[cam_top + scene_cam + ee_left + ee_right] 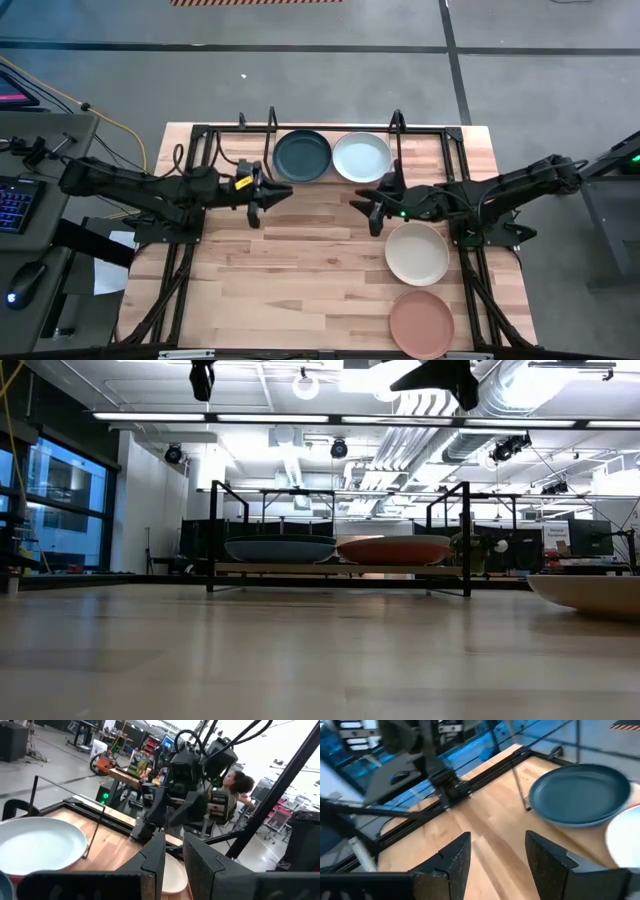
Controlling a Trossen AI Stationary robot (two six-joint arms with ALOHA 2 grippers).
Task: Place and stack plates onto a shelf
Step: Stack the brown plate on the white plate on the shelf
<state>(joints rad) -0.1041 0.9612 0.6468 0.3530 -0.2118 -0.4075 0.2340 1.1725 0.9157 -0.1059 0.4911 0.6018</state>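
The shelf (420,128) stands at the table's far edge, holding a dark green plate (302,156) and a pale mint plate (361,157) side by side. The low view shows a blue plate (280,549) and a coral red plate (393,549) on the shelf board (340,569). A cream plate (417,252) and a terracotta pink plate (421,323) lie flat on the table's right side. My left gripper (268,200) hovers near of the dark green plate, narrowly open and empty. My right gripper (368,207) hovers between the mint and cream plates, open and empty.
Black metal rails run along both table sides under the arms. The wood between the two grippers and toward the near edge is bare. A keyboard and mouse sit left of the table. A person sits in the room beyond, seen in the left wrist view.
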